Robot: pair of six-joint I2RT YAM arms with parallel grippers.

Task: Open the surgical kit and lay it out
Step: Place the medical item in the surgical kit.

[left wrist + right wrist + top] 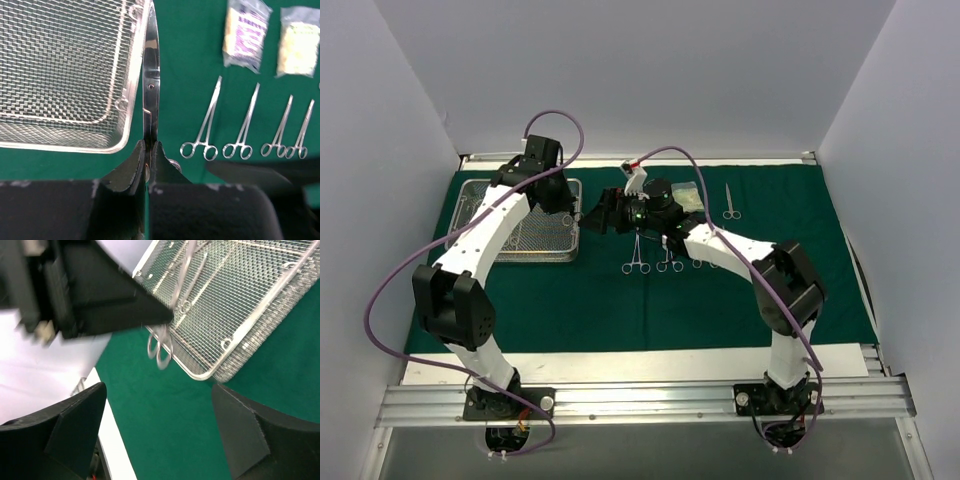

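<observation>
Starting at the left, one wire-mesh tray (535, 245) sits at the far-left corner of the dark green cloth (620, 310). The left tool (149, 147) is clenched on one clamp (151, 85) just beside the tray's right rim, facing the right tool (159, 390), which is spread wide and empty. Rightward lie four clamps in a row (243, 125), two pouches (245, 32) behind them, and one lone pair of scissors apart, with the cloth's near half bare.
</observation>
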